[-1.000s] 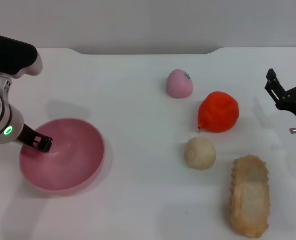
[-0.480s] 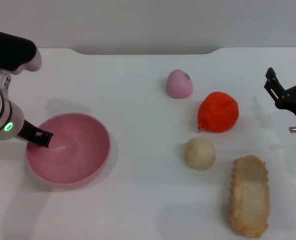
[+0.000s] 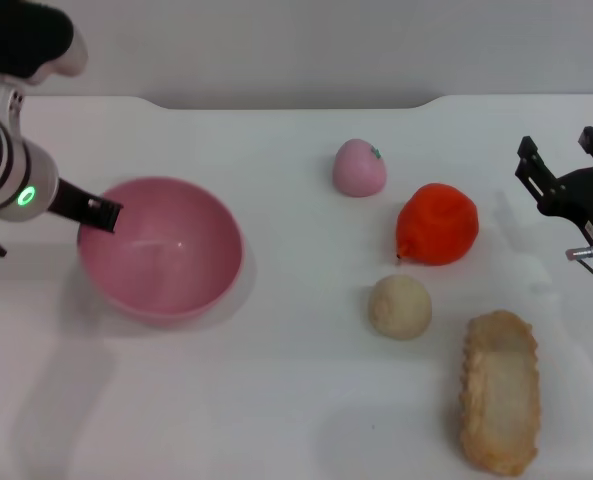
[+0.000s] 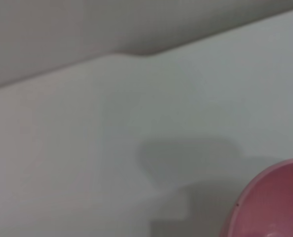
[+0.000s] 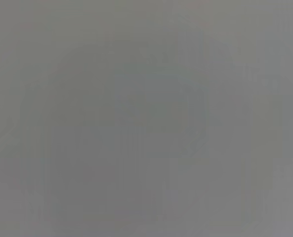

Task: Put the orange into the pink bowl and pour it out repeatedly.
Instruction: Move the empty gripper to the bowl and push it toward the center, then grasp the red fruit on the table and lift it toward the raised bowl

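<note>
A: Where's my left gripper (image 3: pixel 98 212)?
B: Pinched onto the left rim of the pink bowl (image 3: pixel 166 262), which holds nothing.
A: And the orange (image 3: pixel 437 224)?
B: On the table (image 3: pixel 276 400), between the pink peach (image 3: pixel 360 167) and beige ball (image 3: pixel 399 306). My right gripper (image 3: pixel 566 165) hangs spread beside it, apart.

At frame left, the left hand (image 3: pixel 101 213) grips the glossy pink plastic bowl's (image 3: pixel 166 270) rim; the bright red-orange toy orange (image 3: pixel 437 224) sits right of centre.

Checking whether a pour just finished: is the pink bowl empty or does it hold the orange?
Empty. The pink bowl shows only its bare inside, and the orange lies on the table, far to its right.
</note>
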Robot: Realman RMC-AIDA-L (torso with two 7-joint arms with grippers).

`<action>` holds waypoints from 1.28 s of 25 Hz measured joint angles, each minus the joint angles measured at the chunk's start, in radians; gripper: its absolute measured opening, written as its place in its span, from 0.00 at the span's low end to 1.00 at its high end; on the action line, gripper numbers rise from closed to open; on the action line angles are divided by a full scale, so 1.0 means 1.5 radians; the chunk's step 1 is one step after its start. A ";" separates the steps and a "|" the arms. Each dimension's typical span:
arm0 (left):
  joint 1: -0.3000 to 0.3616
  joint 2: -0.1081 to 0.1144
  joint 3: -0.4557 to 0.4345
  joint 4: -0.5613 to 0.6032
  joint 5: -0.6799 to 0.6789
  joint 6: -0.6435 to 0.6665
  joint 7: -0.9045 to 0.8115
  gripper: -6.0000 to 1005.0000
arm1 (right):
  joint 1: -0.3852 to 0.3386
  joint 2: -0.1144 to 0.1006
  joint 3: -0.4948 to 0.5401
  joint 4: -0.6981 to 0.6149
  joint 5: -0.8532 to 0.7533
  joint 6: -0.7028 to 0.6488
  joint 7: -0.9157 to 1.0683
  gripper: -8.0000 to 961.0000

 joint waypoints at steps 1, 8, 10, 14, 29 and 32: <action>0.000 0.000 0.000 0.000 0.000 0.000 0.000 0.08 | 0.000 0.000 0.000 0.000 0.000 0.000 0.000 0.80; -0.035 0.001 -0.025 0.016 0.001 0.011 0.012 0.05 | -0.008 -0.002 0.011 -0.069 -0.004 0.096 0.000 0.80; -0.037 0.001 -0.030 0.025 0.001 0.011 0.015 0.05 | -0.021 -0.004 0.019 -0.119 -0.007 0.152 -0.001 0.80; -0.043 0.002 -0.066 0.067 0.001 0.006 0.021 0.05 | -0.054 -0.005 0.071 -0.287 -0.055 0.372 -0.006 0.80; -0.082 0.003 -0.099 0.012 -0.004 0.058 0.056 0.05 | -0.002 0.000 0.165 -0.675 -0.109 1.069 0.039 0.80; -0.098 0.002 -0.116 -0.016 -0.005 0.070 0.075 0.05 | 0.003 0.001 0.165 -0.673 -0.110 1.103 0.054 0.79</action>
